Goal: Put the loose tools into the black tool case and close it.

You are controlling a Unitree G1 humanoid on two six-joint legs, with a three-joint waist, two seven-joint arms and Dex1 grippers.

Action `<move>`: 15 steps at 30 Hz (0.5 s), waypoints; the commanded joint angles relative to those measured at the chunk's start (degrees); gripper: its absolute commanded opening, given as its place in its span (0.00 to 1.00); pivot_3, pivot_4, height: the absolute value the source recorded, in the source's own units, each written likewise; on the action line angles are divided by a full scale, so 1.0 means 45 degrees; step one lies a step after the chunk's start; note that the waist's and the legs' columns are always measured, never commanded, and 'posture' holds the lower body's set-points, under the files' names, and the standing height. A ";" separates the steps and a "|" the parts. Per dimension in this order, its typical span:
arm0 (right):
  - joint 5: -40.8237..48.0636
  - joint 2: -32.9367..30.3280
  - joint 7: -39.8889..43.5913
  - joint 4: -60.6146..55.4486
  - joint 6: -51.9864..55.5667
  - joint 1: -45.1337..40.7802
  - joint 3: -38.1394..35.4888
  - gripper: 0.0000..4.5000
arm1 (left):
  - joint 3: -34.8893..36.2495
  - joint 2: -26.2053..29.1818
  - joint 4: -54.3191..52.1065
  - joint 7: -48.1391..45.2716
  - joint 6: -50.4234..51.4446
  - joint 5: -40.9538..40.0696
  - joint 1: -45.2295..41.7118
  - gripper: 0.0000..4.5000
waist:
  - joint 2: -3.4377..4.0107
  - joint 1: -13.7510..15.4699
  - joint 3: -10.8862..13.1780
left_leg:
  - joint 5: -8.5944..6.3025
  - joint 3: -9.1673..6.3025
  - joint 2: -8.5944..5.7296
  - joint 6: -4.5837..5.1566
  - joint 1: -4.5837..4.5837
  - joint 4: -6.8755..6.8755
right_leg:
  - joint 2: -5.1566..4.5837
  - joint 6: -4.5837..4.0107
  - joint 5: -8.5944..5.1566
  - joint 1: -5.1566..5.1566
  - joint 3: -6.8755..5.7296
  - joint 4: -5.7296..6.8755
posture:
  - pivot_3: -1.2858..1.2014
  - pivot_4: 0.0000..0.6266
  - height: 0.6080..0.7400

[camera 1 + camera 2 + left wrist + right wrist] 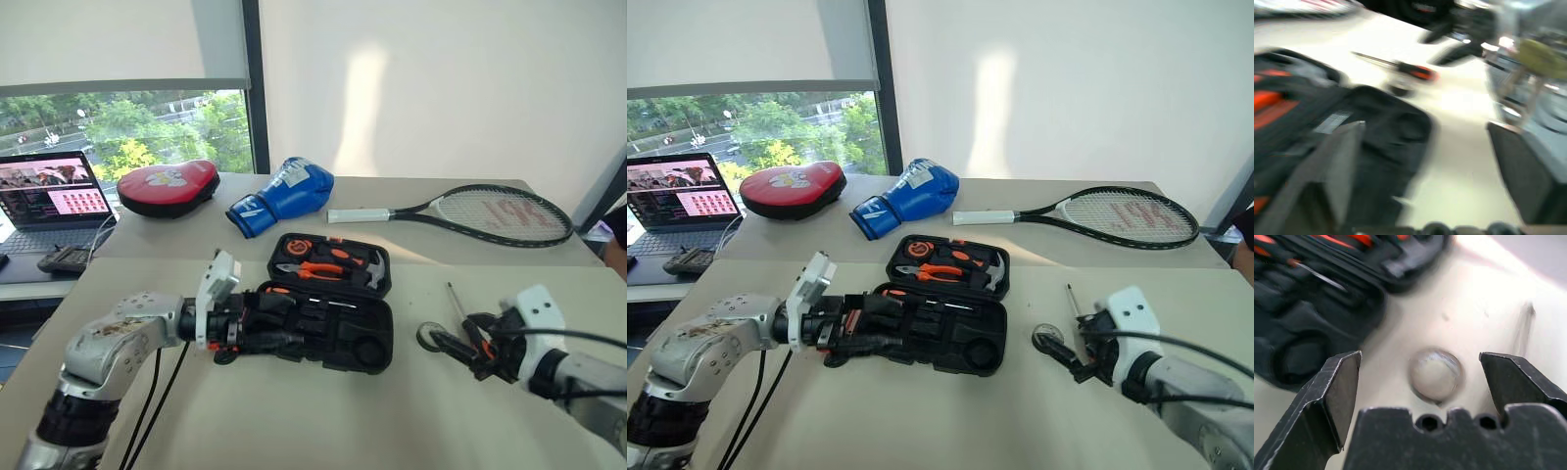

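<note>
We look down on a pale beige table (294, 411) that meets a second tabletop behind it, both standing against a plain cream wall. A dark-framed window (127, 122) at the back left, half covered by a white blind, shows green trees outside.

Left of the far table stands an open laptop (54, 201) with a pink-toned screen, and on the far table lie a red punch pad (168, 186), a blue boxing glove (284, 196) and a tennis racket (470, 212). The racket strings carry red lettering and the glove a white patch, but we cannot read either.

The black tool case (328, 299) lies open near the middle of the near table, its lid laid back away from us. Orange-handled pliers (318, 271) and a hammer (375, 266) sit in the lid. A pale label shows on the case in the left wrist view, unreadable.

Right of the case, on the bare table, rests a small round roll (429, 336), and just beside it a screwdriver (465, 318) with its slim shaft pointing away from us.

Our left gripper (257, 328) hovers over the left end of the case, its fingers (1334, 166) spread wide and holding nothing. Our right gripper (1422, 382) is spread wide too, empty, with the roll on the table between its fingers (1339, 391).
</note>
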 commanded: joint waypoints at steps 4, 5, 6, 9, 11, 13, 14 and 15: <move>-0.1071 -0.1108 0.0281 0.4534 0.1612 -0.3293 0.1594 1.00 | -0.0012 0.0178 -0.1647 0.0193 -0.0277 -0.0331 0.0770 0.98 | 0.0019 -0.0044 0.0020 | -0.0037 0.0004 0.0000 0.0068 0.0008 -0.0002 | 0.0050 0.0000 -0.0003 0.0013 0.0007 -0.0001 | 0.52 0.24 1.00; -0.1326 -0.1136 0.0459 0.5295 0.1545 -0.3783 0.1917 1.00 | -0.0030 0.0078 -0.1787 0.0420 -0.0290 -0.0341 0.0852 0.98 | 0.0024 -0.0062 0.0037 | -0.0032 0.0018 -0.0002 0.0062 0.0014 0.0005 | 0.0059 -0.0004 -0.0001 0.0013 0.0024 -0.0001 | 0.52 0.24 1.00; -0.1521 -0.1181 0.0621 0.5761 0.1472 -0.4060 0.2131 1.00 | -0.0045 0.0018 -0.1891 0.0585 -0.0276 -0.0380 0.0903 0.98 | 0.0024 -0.0064 0.0042 | -0.0031 0.0023 -0.0002 0.0064 0.0005 0.0003 | 0.0066 -0.0018 0.0009 0.0005 0.0037 -0.0014 | 0.52 0.24 1.00; -0.2448 -0.0881 0.1326 0.7944 0.0816 -0.5447 0.3406 0.88 | 0.0073 -0.0069 -0.1949 0.0885 -0.0367 -0.0428 0.1112 1.00 | 0.0024 -0.0034 0.0044 | -0.0027 0.0021 0.0008 0.0062 0.0012 0.0001 | 0.0099 0.0007 0.0022 0.0011 0.0039 -0.0006 | 0.52 0.24 1.00; -0.2980 -0.0898 0.1877 0.8770 0.0455 -0.5800 0.4027 0.76 | 0.0067 -0.0122 -0.2024 0.1064 -0.0469 -0.0381 0.1291 1.00 | 0.0028 -0.0013 0.0046 | -0.0021 0.0013 0.0011 0.0052 0.0009 -0.0004 | 0.0105 0.0058 0.0048 0.0003 0.0032 -0.0001 | 0.52 0.24 1.00; -0.3504 -0.1061 0.2431 0.9317 0.0098 -0.5977 0.4649 0.60 | 0.0093 -0.0189 -0.1941 0.1232 -0.0572 -0.0317 0.1343 1.00 | 0.0030 -0.0002 0.0047 | 0.0005 0.0008 0.0013 0.0008 -0.0002 -0.0005 | 0.0112 0.0063 0.0049 0.0000 0.0026 -0.0006 | 0.52 0.24 1.00; -0.3766 -0.1189 0.2696 0.9516 -0.0139 -0.5999 0.4884 0.54 | 0.0081 -0.0247 -0.1878 0.1331 -0.0614 -0.0286 0.1319 1.00 | 0.0031 0.0006 0.0048 | 0.0009 0.0008 0.0012 0.0000 -0.0002 -0.0005 | 0.0111 0.0064 0.0048 -0.0001 0.0027 -0.0003 | 0.52 0.24 1.00; -0.3950 -0.1268 0.2895 0.9664 -0.0330 -0.6004 0.4958 0.47 | 0.0047 -0.0297 -0.1858 0.1414 -0.0632 -0.0278 0.1298 1.00 | 0.0031 0.0002 0.0048 | 0.0010 0.0008 0.0012 -0.0001 -0.0008 -0.0006 | 0.0108 0.0068 0.0046 -0.0004 0.0026 -0.0006 | 0.52 0.24 1.00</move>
